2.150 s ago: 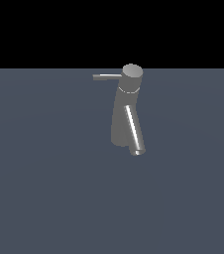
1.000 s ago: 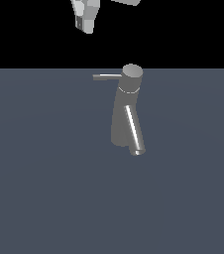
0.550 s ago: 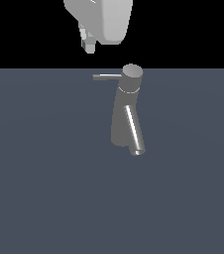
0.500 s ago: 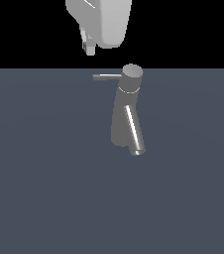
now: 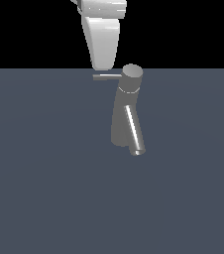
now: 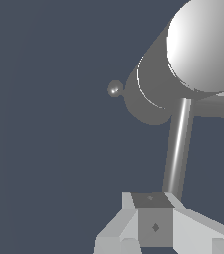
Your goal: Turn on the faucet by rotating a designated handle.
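The grey faucet [image 5: 125, 116] stands upright on the dark floor, its cylindrical cap [image 5: 132, 74] on top and its slanted spout [image 5: 134, 130] running down towards the viewer. The thin handle [image 5: 106, 77] sticks out level from the cap towards the exterior view's left. My white gripper [image 5: 102, 66] hangs straight down, its tip just above the handle's outer half; I cannot tell whether they touch. In the wrist view the handle [image 6: 178, 149] runs from the cap [image 6: 203, 44] to my gripper [image 6: 154, 224], which shows as one block with no gap, shut on nothing.
A flat dark grey floor [image 5: 44, 188] stretches all around the faucet, with black background above its far edge. No other objects show.
My gripper has come down from the top of the exterior view and shifted right, ending just over the handle. Faucet and handle have not moved.
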Available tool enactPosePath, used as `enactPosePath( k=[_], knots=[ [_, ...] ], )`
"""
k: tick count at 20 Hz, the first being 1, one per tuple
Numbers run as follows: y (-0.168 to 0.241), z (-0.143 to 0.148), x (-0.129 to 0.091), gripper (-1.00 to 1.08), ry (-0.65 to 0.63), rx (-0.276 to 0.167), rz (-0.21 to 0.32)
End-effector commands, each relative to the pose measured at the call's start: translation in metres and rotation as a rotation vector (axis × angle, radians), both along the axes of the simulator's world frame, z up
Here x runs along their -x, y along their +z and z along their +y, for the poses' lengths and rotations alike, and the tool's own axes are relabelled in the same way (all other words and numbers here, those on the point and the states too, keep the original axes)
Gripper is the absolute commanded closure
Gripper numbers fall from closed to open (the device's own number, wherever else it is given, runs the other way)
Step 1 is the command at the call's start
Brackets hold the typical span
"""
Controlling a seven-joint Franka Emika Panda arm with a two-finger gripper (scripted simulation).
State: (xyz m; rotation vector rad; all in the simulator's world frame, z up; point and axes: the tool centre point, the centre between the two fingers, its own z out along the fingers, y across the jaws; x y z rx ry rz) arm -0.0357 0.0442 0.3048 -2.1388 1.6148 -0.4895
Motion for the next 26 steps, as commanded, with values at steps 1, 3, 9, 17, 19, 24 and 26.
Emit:
enactPosePath(
  k=[1,3,9,17,19,24,26],
  knots=[
    [-0.004,-0.002,-0.01,1.08,-0.04,-0.014,-0.013],
    [-0.007,-0.004,-0.016,1.08,-0.065,-0.022,-0.021],
    [-0.011,-0.007,-0.028,1.08,-0.112,-0.037,-0.035],
    [-0.012,-0.009,-0.031,1.08,-0.124,-0.038,-0.037],
    [-0.012,-0.009,-0.031,1.08,-0.124,-0.038,-0.037],
    [-0.017,-0.009,-0.023,1.08,-0.124,-0.038,-0.037],
    [-0.02,-0.009,-0.019,1.08,-0.124,-0.038,-0.037]
  ],
)
